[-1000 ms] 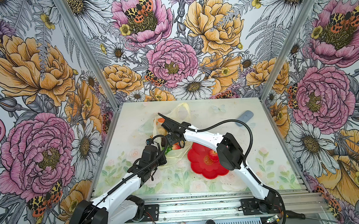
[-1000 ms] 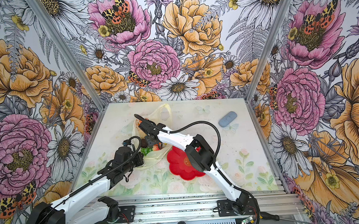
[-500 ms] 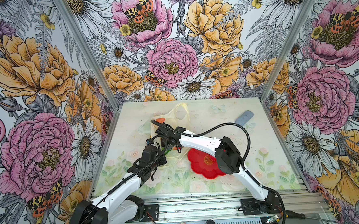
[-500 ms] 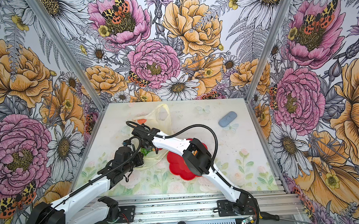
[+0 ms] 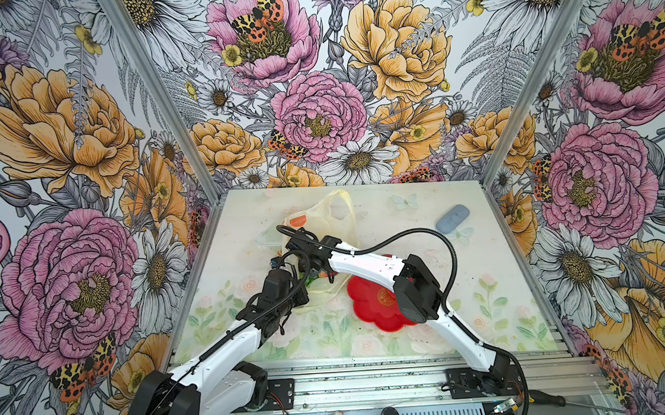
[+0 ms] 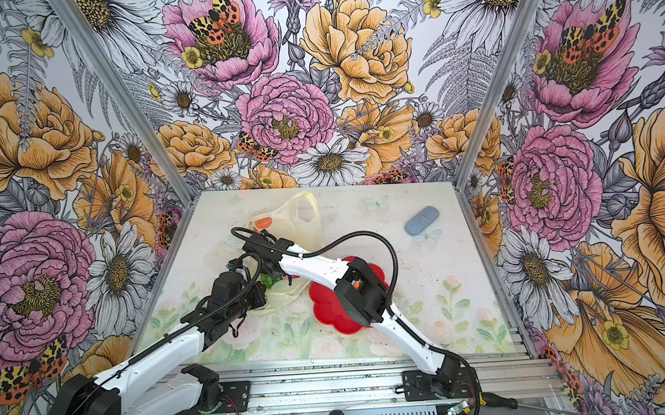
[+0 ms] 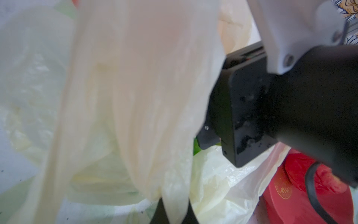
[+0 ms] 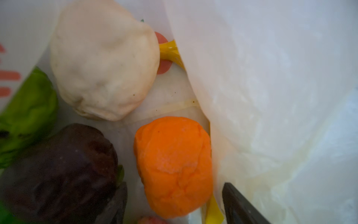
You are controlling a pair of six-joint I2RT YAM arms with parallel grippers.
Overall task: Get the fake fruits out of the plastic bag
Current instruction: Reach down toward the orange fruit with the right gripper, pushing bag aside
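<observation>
Between the right gripper's (image 8: 174,201) parted jaws, inside the plastic bag (image 5: 318,226): one orange (image 8: 172,164), not gripped. Just past it: pale pear (image 8: 104,62), dark mangosteen (image 8: 62,170), green fruit (image 8: 29,108). Left gripper (image 7: 174,212): clamped on gathered bag film.

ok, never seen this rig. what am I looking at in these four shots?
Two robot arms, left and right, each end in a two-finger gripper. Both top views look down from separate overhead cameras; the other two come from cameras on the wrists. On the table lie a plastic bag, a red plate and a blue-grey block. The left gripper is shut on the plastic bag's film. The right gripper is inside it, open, jaws either side of the orange, beside a pale pear and dark mangosteen.
</observation>
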